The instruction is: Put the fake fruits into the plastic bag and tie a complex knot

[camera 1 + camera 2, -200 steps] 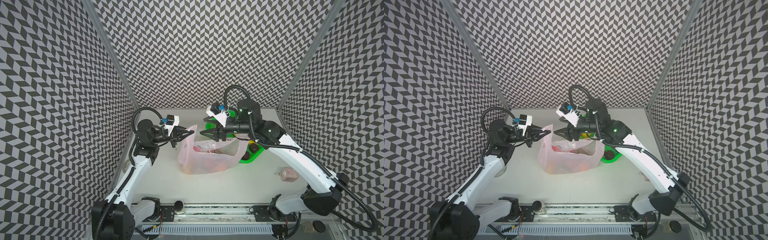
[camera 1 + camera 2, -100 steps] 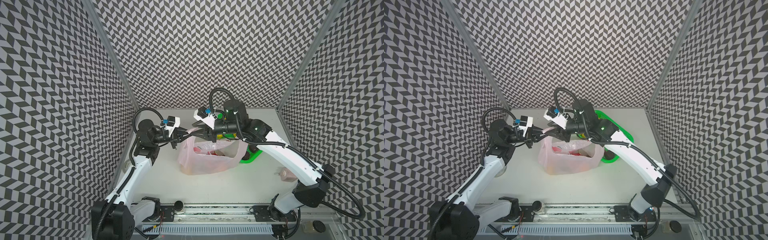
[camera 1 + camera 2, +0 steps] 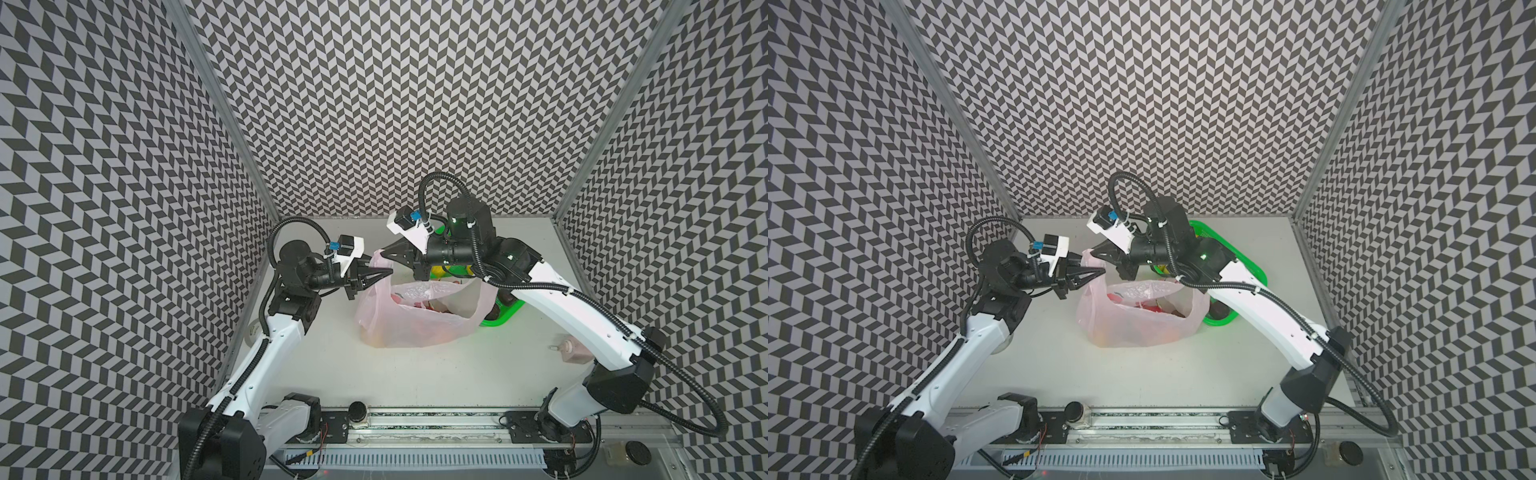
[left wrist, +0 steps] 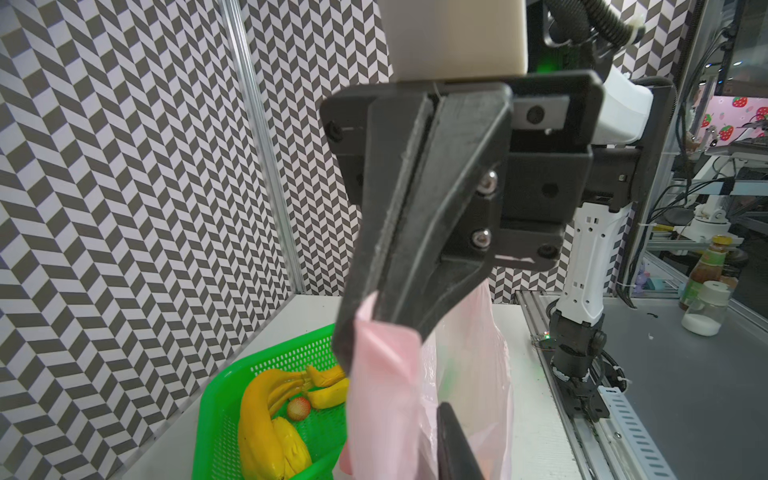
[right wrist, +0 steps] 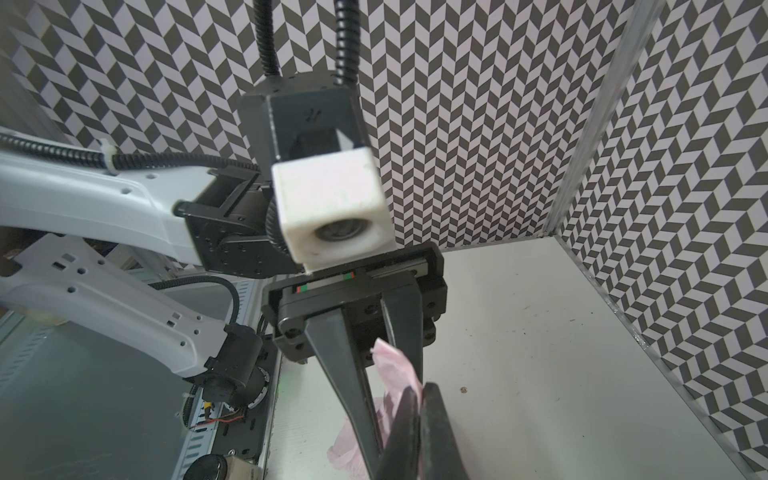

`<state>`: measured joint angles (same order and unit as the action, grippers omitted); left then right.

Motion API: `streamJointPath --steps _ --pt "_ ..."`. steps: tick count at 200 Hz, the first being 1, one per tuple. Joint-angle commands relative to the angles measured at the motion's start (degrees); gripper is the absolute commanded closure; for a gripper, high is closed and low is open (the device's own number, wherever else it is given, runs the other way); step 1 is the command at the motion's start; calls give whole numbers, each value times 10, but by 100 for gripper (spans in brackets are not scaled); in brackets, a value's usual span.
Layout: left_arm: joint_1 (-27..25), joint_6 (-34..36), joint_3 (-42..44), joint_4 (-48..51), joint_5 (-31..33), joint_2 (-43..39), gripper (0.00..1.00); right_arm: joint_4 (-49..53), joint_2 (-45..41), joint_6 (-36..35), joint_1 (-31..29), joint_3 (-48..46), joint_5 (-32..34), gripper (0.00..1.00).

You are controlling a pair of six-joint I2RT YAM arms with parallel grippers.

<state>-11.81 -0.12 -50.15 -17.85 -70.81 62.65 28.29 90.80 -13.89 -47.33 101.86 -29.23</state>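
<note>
Pink plastic bag (image 3: 415, 330) open, upright, fruit-filled; bananas (image 4: 259, 415) beside it.

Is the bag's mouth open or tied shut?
Open. The plastic bag gapes in both top views, fake fruits showing inside.

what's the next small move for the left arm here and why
Probably the left gripper should open wide and back off the bag handle. The right gripper is already shut on that handle, while the left fingers stand slightly apart around it, so the right arm seems able to hold the bag alone.
</note>
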Motion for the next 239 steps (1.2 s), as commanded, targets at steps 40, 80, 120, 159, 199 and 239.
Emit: streamJointPath --steps 40,80,120,159,199,239 --pt "-49 22 66 14 136 -43 98 -45 -14 53 22 32 25 100" --pt "-71 18 103 -3 183 -49 100 -46 -17 61 33 33 21 100" --pt "-78 1 125 -18 193 -49 95 -54 -23 68 47 26 5 100" --pt "-90 -8 142 -17 197 -53 89 -66 -28 80 60 18 -7 100" --pt "-107 -19 163 -24 207 -54 87 -75 -28 90 72 10 -25 100" --pt "-123 -23 179 -31 226 -47 87 -86 -29 103 86 3 -40 100"
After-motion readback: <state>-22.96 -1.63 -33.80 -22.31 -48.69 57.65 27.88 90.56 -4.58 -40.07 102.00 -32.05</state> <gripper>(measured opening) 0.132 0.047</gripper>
